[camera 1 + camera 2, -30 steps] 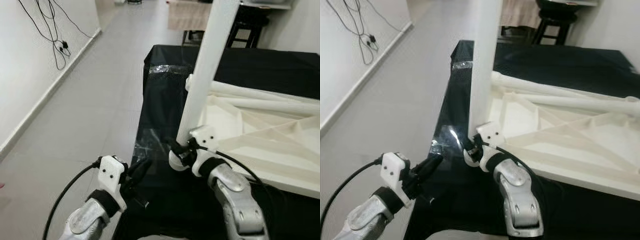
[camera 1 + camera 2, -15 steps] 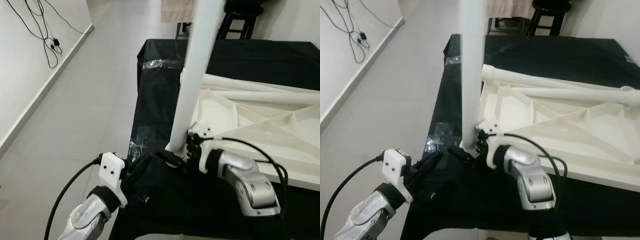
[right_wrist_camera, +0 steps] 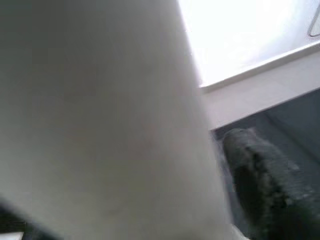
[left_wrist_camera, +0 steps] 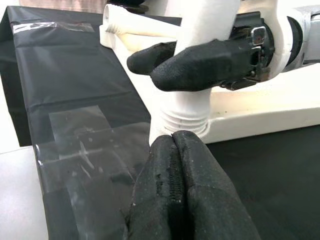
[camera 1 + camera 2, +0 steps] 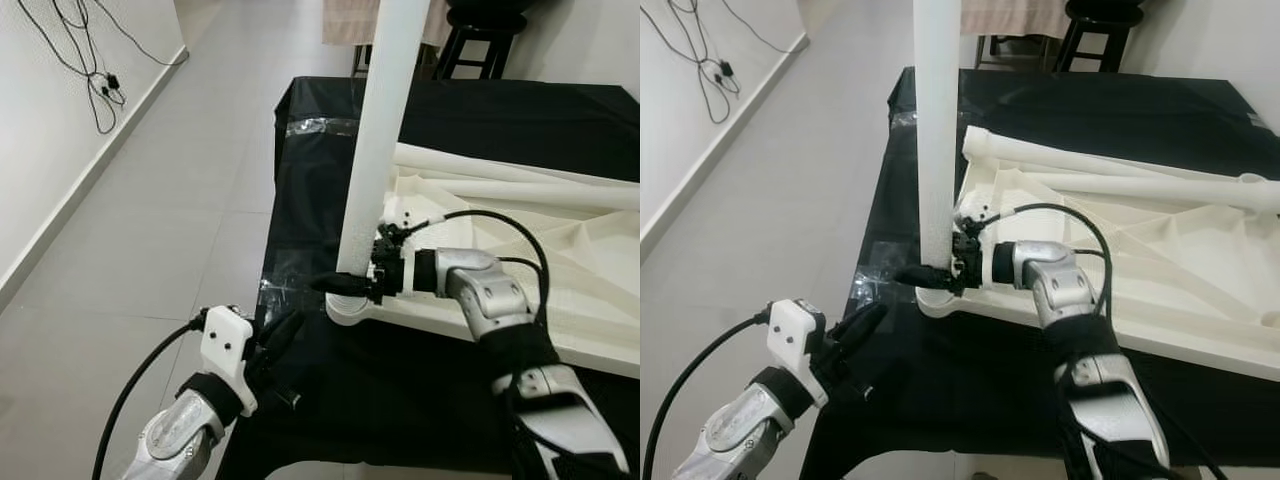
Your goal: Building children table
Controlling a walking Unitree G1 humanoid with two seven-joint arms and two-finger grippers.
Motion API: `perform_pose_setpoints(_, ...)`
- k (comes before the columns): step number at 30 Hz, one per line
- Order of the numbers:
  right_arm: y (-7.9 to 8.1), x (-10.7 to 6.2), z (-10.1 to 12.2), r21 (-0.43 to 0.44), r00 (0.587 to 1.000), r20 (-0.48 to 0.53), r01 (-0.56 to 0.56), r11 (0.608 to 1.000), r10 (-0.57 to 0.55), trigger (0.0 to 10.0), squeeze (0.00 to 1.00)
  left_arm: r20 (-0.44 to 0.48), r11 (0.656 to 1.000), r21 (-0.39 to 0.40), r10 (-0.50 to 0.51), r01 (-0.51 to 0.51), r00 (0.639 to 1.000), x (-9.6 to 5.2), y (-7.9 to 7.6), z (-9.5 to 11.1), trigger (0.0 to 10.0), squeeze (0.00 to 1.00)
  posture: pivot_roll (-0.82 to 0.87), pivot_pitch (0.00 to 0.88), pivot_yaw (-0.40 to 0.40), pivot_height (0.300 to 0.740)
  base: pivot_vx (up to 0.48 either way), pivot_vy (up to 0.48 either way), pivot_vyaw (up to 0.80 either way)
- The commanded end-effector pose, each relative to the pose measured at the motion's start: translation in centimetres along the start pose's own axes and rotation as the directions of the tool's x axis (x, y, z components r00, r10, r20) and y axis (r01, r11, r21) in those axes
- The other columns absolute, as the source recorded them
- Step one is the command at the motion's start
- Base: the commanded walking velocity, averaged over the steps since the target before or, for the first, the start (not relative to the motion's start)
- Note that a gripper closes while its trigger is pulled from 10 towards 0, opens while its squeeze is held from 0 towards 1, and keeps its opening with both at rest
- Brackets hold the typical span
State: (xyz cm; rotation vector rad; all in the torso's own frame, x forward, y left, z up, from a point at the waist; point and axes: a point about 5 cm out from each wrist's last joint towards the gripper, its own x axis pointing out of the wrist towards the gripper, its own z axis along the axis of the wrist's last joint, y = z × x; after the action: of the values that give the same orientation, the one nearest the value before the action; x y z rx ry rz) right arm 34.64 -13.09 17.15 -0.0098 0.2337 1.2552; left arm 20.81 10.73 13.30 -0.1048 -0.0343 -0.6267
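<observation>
The right gripper (image 5: 345, 284) fingers are clamping the upright white table leg (image 5: 380, 150) near its base; the left gripper (image 4: 182, 165) fingers are sitting pressed together, empty, just before the leg's base.

Head stereo pair looks fwd/down at table leg (image 5: 385, 130) — both wrist cams sit close on its base.

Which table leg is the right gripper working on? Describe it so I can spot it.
On the black-covered table lies the white tabletop, upside down. At its near left corner one white leg stands upright, the right gripper clamped at its base; the other legs lie flat.
</observation>
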Motion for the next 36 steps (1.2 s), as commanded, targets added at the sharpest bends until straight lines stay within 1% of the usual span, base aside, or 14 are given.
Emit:
perform_pose_setpoints(1, -0.1, 0.1, 0.2, -0.018, 1.000, 0.000, -0.001, 1.000, 0.001, 0.0, 0.00, -0.012, 1.000, -0.002, 0.004, -0.004, 1.000, -0.1, -0.1, -0.4, 10.0, 0.00, 0.01, 0.116, -0.050, 0.740, 0.000, 0.000, 0.00)
perform_pose_setpoints(13, 0.9, -1.8, -1.8, -0.073, 0.992, -0.012, 0.124, 0.990, -0.125, 0.0, 0.00, -0.011, 1.000, -0.005, 0.002, -0.002, 1.000, -0.5, -0.2, -0.2, 10.0, 0.00, 0.02, 0.144, -0.042, 0.740, 0.000, 0.000, 0.00)
perform_pose_setpoints(14, 0.9, -1.5, -2.5, -0.085, 0.922, -0.029, 0.383, 0.920, -0.387, 0.0, 0.00, -0.013, 1.000, -0.003, 0.003, -0.003, 1.000, -0.6, -0.1, -0.2, 10.0, 0.00, 0.02, 0.151, -0.038, 0.740, 0.000, 0.000, 0.00)
perform_pose_setpoints(15, 0.9, -1.5, -2.5, -0.085, 0.922, -0.029, 0.383, 0.920, -0.387, 0.0, 0.00, -0.013, 1.000, -0.003, 0.003, -0.003, 1.000, -0.6, -0.1, -0.2, 10.0, 0.00, 0.02, 0.151, -0.038, 0.740, 0.000, 0.000, 0.00)
perform_pose_setpoints(16, 2.2, -1.1, -3.3, 0.017, 0.753, 0.017, 0.658, 0.753, -0.658, 0.0, 0.00, -0.013, 1.000, 0.001, 0.007, -0.007, 1.000, -0.8, 0.1, -0.1, 10.0, 0.00, 0.00, 0.155, -0.034, 0.740, 0.000, 0.000, 0.00)
perform_pose_setpoints(17, 6.6, 0.5, -5.6, 0.000, 0.673, -0.066, 0.738, 0.675, -0.737, 0.0, 0.00, -0.013, 1.000, 0.006, 0.010, -0.010, 1.000, -0.9, 0.4, 0.0, 10.0, 0.00, 0.01, 0.157, -0.034, 0.740, 0.000, 0.000, 0.00)
perform_pose_setpoints(20, 7.0, 1.3, -5.2, -0.076, 0.719, -0.052, 0.689, 0.720, -0.693, 0.0, 0.00, -0.015, 1.000, 0.010, 0.011, -0.011, 1.000, -0.9, 0.6, -0.1, 10.0, 0.00, 0.00, 0.146, -0.018, 0.740, 0.000, 0.000, 0.00)
perform_pose_setpoints(24, 4.7, 0.1, -5.2, 0.020, 0.668, -0.021, 0.744, 0.668, -0.744, 0.0, 0.00, -0.021, 1.000, 0.012, 0.009, -0.008, 1.000, -0.8, 0.8, -0.2, 10.0, 0.00, 0.01, 0.133, -0.023, 0.740, 0.000, 0.000, 0.00)
perform_pose_setpoints(28, 5.1, 0.8, -5.5, 0.007, 0.700, -0.047, 0.714, 0.700, -0.713, 0.0, 0.00, -0.022, 1.000, 0.020, 0.013, -0.012, 1.000, -0.8, 1.1, -0.2, 10.0, 0.00, 0.02, 0.128, -0.028, 0.740, 0.000, 0.000, 0.00)
perform_pose_setpoints(29, 5.2, 1.1, -5.3, 0.008, 0.714, -0.047, 0.700, 0.714, -0.699, 10.0, 0.00, -0.021, 1.000, 0.024, 0.019, -0.019, 1.000, -0.8, 1.1, -0.2, 10.0, 0.00, 0.03, 0.124, -0.026, 0.740, 0.000, 0.000, 0.00)
perform_pose_setpoints(31, 5.6, 1.3, -5.1, 0.012, 0.705, -0.053, 0.709, 0.705, -0.707, 10.0, 0.00, -0.020, 0.999, 0.026, 0.023, -0.022, 1.000, -0.8, 1.2, -0.1, 10.0, 0.00, 0.03, 0.124, -0.026, 0.740, 0.000, 0.000, 0.00)
perform_pose_setpoints(32, 5.9, 1.5, -4.7, 0.031, 0.722, -0.034, 0.692, 0.721, -0.691, 10.0, 0.24, -0.019, 0.999, 0.028, 0.026, -0.025, 0.999, -0.8, 1.2, -0.1, 10.0, 0.00, 0.03, 0.122, -0.025, 0.740, 0.000, 0.000, 0.00)
perform_pose_setpoints(33, 6.4, 2.0, -3.6, 0.042, 0.793, 0.012, 0.609, 0.792, -0.610, 10.0, 1.00, -0.020, 0.999, 0.029, 0.026, -0.025, 0.999, -0.7, 1.1, -0.1, 10.0, 0.00, 0.03, 0.118, -0.022, 0.740, 0.000, 0.000, 0.00)
perform_pose_setpoints(36, 6.1, 2.2, -2.5, 0.007, 0.862, 0.077, 0.502, 0.865, -0.501, 10.0, 1.00, -0.021, 0.999, 0.027, 0.023, -0.022, 1.000, -0.7, 1.1, -0.2, 10.0, 0.00, 0.03, 0.117, -0.022, 0.740, 0.000, 0.000, 0.00)
